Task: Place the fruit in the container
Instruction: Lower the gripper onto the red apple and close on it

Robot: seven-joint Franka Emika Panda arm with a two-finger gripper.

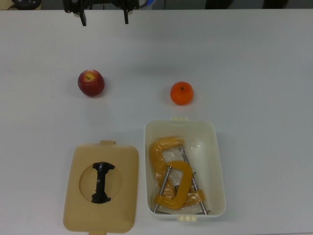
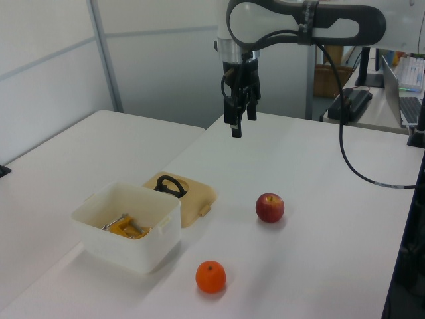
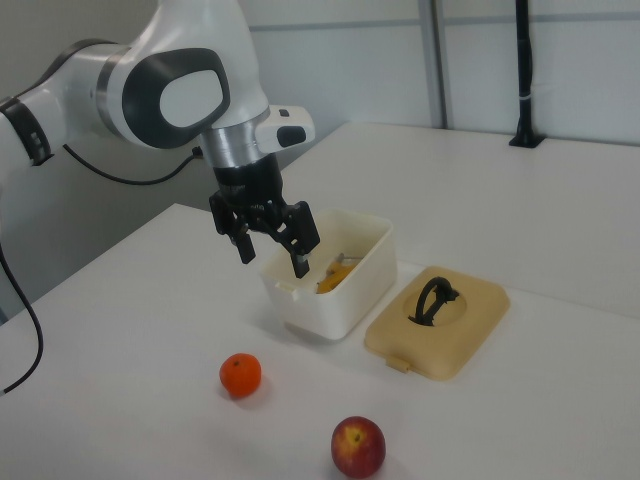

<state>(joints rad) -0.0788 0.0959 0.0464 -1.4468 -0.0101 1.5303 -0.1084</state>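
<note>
Black two-finger gripper (image 3: 271, 254) spread wide, empty, up high. Dark red apple (image 1: 91, 82) on the table, off to one side of it; needs descent to grab.

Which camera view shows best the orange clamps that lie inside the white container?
The top view: it looks straight down into the container, so both clamps show whole. In the left view only a small part of them shows above the wall; in the right view only a sliver behind the gripper.
</note>
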